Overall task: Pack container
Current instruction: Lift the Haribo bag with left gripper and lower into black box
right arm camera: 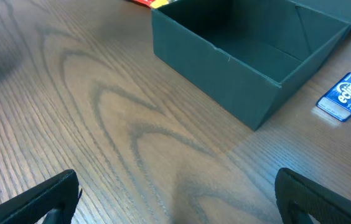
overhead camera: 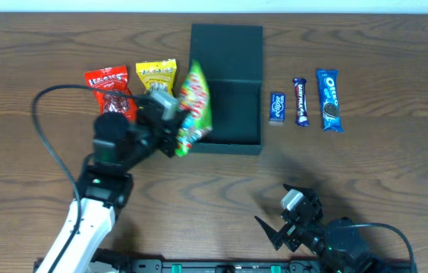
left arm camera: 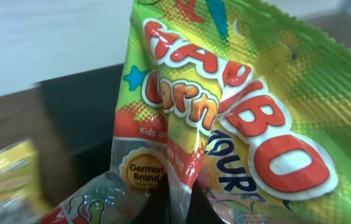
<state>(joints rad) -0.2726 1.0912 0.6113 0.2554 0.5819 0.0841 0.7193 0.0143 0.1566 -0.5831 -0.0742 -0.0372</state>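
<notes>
The container (overhead camera: 237,114) is a dark teal-black square box, open, with its lid (overhead camera: 226,51) standing back behind it; its front wall also shows in the right wrist view (right arm camera: 225,78). My left gripper (overhead camera: 174,130) is shut on a green Haribo gummy bag (overhead camera: 194,106) and holds it upright above the box's left edge. In the left wrist view the bag (left arm camera: 238,118) fills the frame, pinched between my fingertips (left arm camera: 177,208). My right gripper (overhead camera: 284,227) is open and empty near the table's front edge, its fingers wide apart over bare wood (right arm camera: 175,193).
A red snack bag (overhead camera: 109,89) and a yellow snack bag (overhead camera: 155,76) lie left of the box. Right of the box lie a small blue Eclipse packet (overhead camera: 277,107), also in the right wrist view (right arm camera: 346,96), a dark chocolate bar (overhead camera: 300,101) and a blue Oreo pack (overhead camera: 329,99).
</notes>
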